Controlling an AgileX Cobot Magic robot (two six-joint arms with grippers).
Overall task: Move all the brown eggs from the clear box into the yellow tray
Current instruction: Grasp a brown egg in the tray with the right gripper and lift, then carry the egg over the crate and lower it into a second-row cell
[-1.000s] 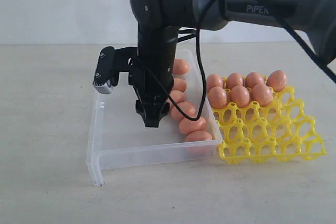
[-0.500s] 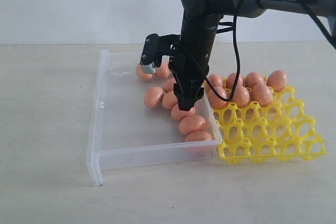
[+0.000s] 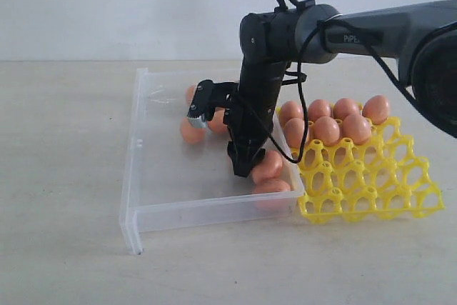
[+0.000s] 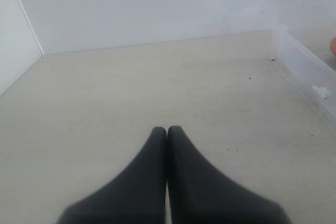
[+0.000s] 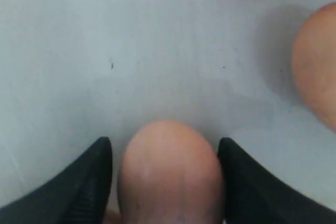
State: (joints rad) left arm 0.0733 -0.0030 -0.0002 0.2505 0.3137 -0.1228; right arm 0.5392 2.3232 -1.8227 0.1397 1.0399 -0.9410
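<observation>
Brown eggs are split between two containers. Seven sit in the far two rows of the yellow tray. At least five show loose in the clear box, some clustered toward its far side and two along its right wall near the near corner. One egg on the box floor lies between the fingers of the right gripper, which points steeply down into the box by that right wall. Its jaws stand spread, one on each flank of the egg and very close. A thin strip of floor shows on one side, so I judge the egg straddled and not yet pinched. Straddling suits a smooth oval that would roll away from a one-sided push.

For room, the near-left part of the box floor is bare, while the right wall is low and stands just beside the tray. A lifted egg would have to rise over that wall and the tray's pointed peaks to reach the empty cups in the near rows. A cable hanging from the arm loops close to the nearest tray eggs and could brush them.

Off to the left of the box, the left gripper hangs over bare table with its fingers pressed together, well apart from the work
</observation>
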